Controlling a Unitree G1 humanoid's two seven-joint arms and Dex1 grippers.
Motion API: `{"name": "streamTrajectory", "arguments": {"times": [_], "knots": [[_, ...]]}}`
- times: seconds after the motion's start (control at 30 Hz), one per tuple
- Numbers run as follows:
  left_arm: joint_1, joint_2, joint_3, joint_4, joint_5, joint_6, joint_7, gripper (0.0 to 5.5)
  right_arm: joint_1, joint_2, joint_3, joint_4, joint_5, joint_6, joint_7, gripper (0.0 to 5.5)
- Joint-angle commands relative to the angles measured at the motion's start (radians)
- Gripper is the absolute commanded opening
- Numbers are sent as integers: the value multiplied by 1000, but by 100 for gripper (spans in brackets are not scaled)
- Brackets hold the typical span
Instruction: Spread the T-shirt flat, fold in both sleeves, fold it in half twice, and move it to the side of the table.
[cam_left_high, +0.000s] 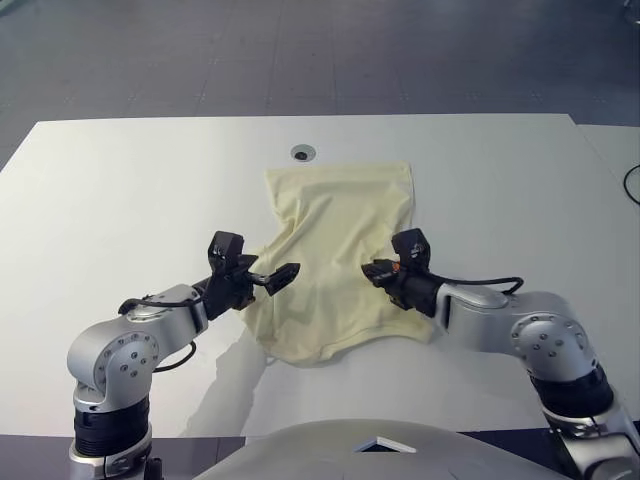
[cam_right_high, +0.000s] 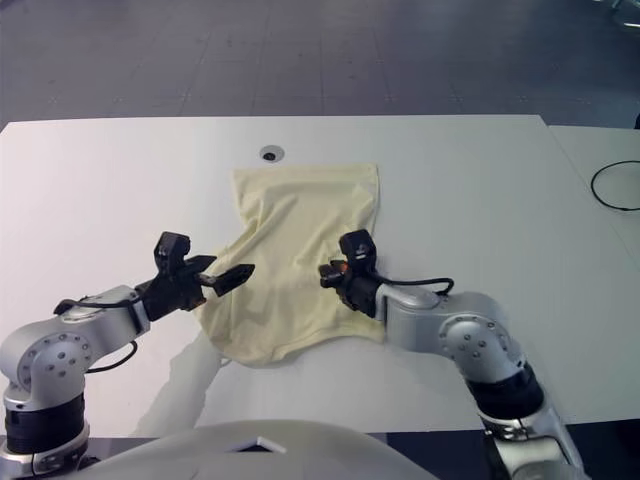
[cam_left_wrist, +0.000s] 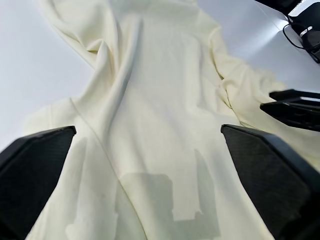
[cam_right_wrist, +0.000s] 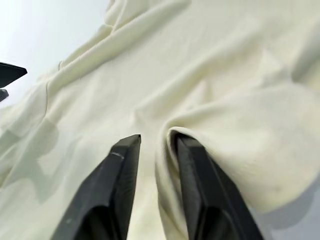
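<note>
Limp and light, the T-shirt (cam_left_high: 335, 250) is seen rumpled on the worktop (cam_left_high: 120, 200), a fold nipped by the right hand (cam_left_high: 372, 270), the left hand (cam_left_high: 282, 275) spread above its edge; hems are judged best gripped.

My left arm (cam_left_high: 130, 345), lower left, and right arm (cam_left_high: 520, 330), lower right: silver-grey rounded shells. Joint caps (cam_left_high: 125, 362) have a ring of small screws, with black ribbed collars (cam_left_high: 110, 425) below. Black cable (cam_left_high: 490, 283) along each forearm. Left gripper (cam_left_high: 283, 275) and right gripper (cam_left_high: 372, 270) are black with wedge fingers. There is an orange mark (cam_left_high: 396, 266) on the right one.
</note>
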Motion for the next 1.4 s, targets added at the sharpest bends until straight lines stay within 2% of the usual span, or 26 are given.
{"name": "streamTrajectory", "arguments": {"times": [0.03,0.17,0.23,0.33,0.43,0.53,0.63,0.73,0.87,1.37,1.4], "knots": [[-13,0,-9,11,15,-1,-2,540,-67,53,58,-26,-99,46,31,204],[-13,1,-8,15,15,-2,-4,540,-66,135,60,-16,-115,61,61,273],[-10,1,-8,16,16,-4,-4,540,-64,177,33,-12,-90,61,66,305],[-5,-4,-6,13,16,-5,1,540,-84,180,-38,-21,-60,71,78,356],[4,-9,-3,7,14,-6,5,540,-77,126,-171,-47,16,60,77,413],[17,-11,6,-2,9,-4,10,540,12,22,-359,-56,266,-5,69,460],[26,-18,13,-9,4,-2,19,540,130,-126,-529,50,482,-23,141,513],[27,-19,16,-10,1,0,21,540,217,-231,-629,212,483,-2,241,538],[9,-5,14,4,2,4,7,540,273,-252,-609,286,385,1,338,538],[-18,22,-20,38,27,9,-27,540,277,-66,-427,286,364,-56,345,538],[-13,36,-37,38,45,3,-33,540,273,-59,-421,288,359,-59,343,519]]}}
